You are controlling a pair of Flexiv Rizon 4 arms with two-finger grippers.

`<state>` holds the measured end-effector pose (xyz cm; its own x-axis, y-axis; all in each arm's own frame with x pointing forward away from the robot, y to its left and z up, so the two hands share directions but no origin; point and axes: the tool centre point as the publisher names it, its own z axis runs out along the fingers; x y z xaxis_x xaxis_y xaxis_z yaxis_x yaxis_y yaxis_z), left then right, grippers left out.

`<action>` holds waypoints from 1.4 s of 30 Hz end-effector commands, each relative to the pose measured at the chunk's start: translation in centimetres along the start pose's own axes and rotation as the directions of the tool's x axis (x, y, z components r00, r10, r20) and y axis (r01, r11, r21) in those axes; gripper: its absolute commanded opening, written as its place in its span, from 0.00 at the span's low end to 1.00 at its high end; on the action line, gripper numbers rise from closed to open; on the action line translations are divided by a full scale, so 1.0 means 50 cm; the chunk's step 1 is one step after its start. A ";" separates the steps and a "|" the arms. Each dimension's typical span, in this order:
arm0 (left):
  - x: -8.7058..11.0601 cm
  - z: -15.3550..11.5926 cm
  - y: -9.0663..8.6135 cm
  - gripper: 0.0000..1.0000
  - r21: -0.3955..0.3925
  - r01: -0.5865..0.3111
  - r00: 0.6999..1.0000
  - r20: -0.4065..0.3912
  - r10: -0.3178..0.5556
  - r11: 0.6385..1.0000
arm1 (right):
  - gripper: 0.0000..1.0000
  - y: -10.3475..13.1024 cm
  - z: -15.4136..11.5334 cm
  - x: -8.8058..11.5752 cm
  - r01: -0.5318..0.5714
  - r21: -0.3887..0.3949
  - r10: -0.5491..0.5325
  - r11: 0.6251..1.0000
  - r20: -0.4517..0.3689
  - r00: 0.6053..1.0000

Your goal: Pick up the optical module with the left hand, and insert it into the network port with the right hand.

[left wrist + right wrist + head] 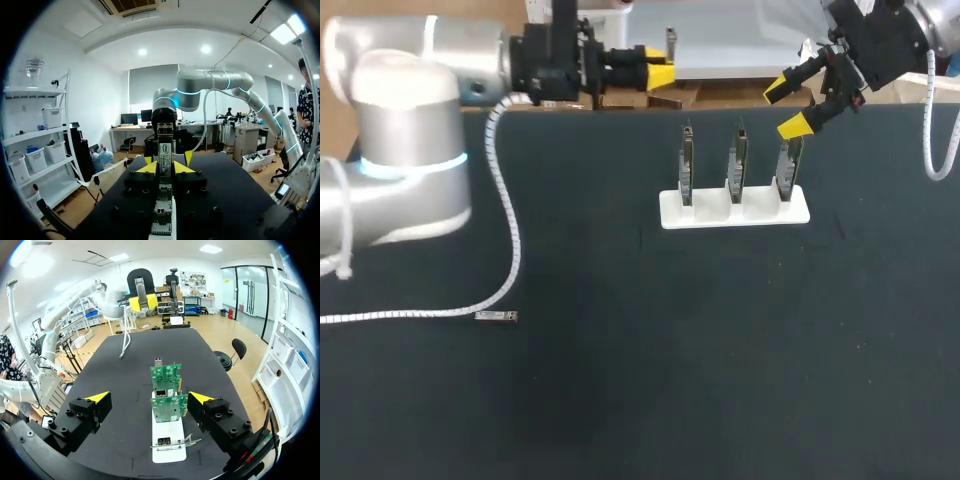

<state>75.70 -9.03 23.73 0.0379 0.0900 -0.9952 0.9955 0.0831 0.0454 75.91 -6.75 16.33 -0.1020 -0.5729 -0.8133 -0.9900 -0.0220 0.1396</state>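
Silver optical module (496, 317), untouched, on table (650, 390)

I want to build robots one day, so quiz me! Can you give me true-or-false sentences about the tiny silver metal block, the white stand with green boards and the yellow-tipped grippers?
1. The tiny silver metal optical module lies on the black table. True.
2. The white plastic stand holds five green circuit boards. False: it holds three, all upright.
3. The right gripper is shut on a board. False: it is open, its jaws wide apart.
4. The optical module lies well apart from the left gripper. True.
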 end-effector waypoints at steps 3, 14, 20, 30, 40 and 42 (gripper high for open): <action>0.017 0.074 0.007 0.00 0.053 0.014 1.000 0.018 -0.015 0.999 | 1.00 0.003 0.000 0.001 0.002 0.003 -0.002 1.000 0.002 1.000; 0.036 0.118 0.006 0.00 0.093 0.095 0.992 0.070 -0.102 0.991 | 1.00 0.003 0.000 0.001 0.002 0.003 -0.002 1.000 0.002 1.000; 0.055 0.126 0.010 0.00 0.116 0.146 0.988 0.040 -0.151 0.982 | 1.00 0.003 0.000 0.001 0.002 0.003 -0.002 1.000 0.002 1.000; 0.077 0.140 0.026 0.00 0.139 0.174 0.985 -0.013 -0.173 0.975 | 1.00 0.003 0.000 0.001 0.002 0.003 -0.002 1.000 0.002 1.000; 0.064 0.151 0.027 0.00 0.130 0.188 0.982 -0.002 -0.189 0.974 | 1.00 0.003 0.000 0.001 0.002 0.003 -0.002 1.000 0.002 1.000; 0.062 0.154 0.023 0.00 0.130 0.190 0.982 -0.004 -0.191 0.973 | 1.00 0.003 0.000 0.001 0.002 0.003 -0.002 1.000 0.002 1.000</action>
<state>77.62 -16.07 19.89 -0.1517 0.0714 -0.9859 0.9876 -0.0312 -0.1542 75.91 -6.75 16.33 -0.1019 -0.5729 -0.8133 -0.9900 -0.0221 0.1396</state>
